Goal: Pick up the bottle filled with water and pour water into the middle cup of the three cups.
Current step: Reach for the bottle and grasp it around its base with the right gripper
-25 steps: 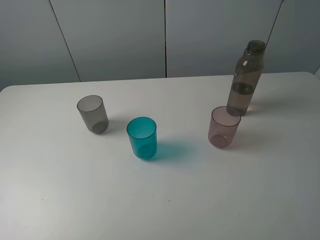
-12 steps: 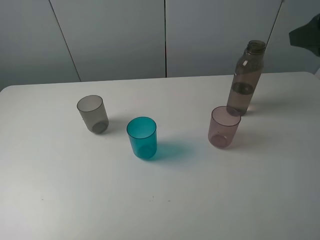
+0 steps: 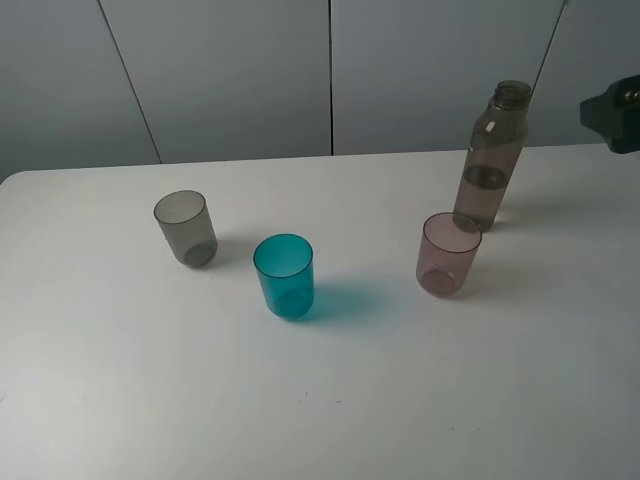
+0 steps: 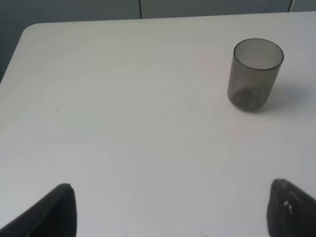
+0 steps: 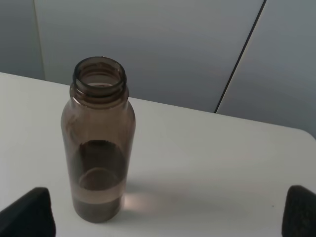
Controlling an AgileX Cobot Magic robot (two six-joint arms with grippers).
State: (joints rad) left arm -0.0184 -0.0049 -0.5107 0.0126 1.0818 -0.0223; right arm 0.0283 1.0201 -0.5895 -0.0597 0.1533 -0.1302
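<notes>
The smoky-brown bottle (image 3: pixel 492 155) stands upright and uncapped at the back right of the white table (image 3: pixel 320 400), partly filled with water. It also shows in the right wrist view (image 5: pixel 98 143). The teal-blue middle cup (image 3: pixel 284 276) stands between the smoky grey cup (image 3: pixel 185 228) and the pinkish-mauve cup (image 3: pixel 449 253). My right gripper (image 5: pixel 163 217) is open and empty, facing the bottle with a gap between them. Part of the right arm (image 3: pixel 614 110) shows at the right edge. My left gripper (image 4: pixel 170 210) is open and empty, with the grey cup (image 4: pixel 255 74) well ahead of it.
Grey wall panels (image 3: pixel 330 70) stand behind the table's far edge. The pinkish-mauve cup stands just in front of the bottle. The table's left corner (image 4: pixel 29 29) shows in the left wrist view.
The right arm has come into the exterior view at the right edge and moved lower, toward the bottle. The bottle and cups have not moved.
</notes>
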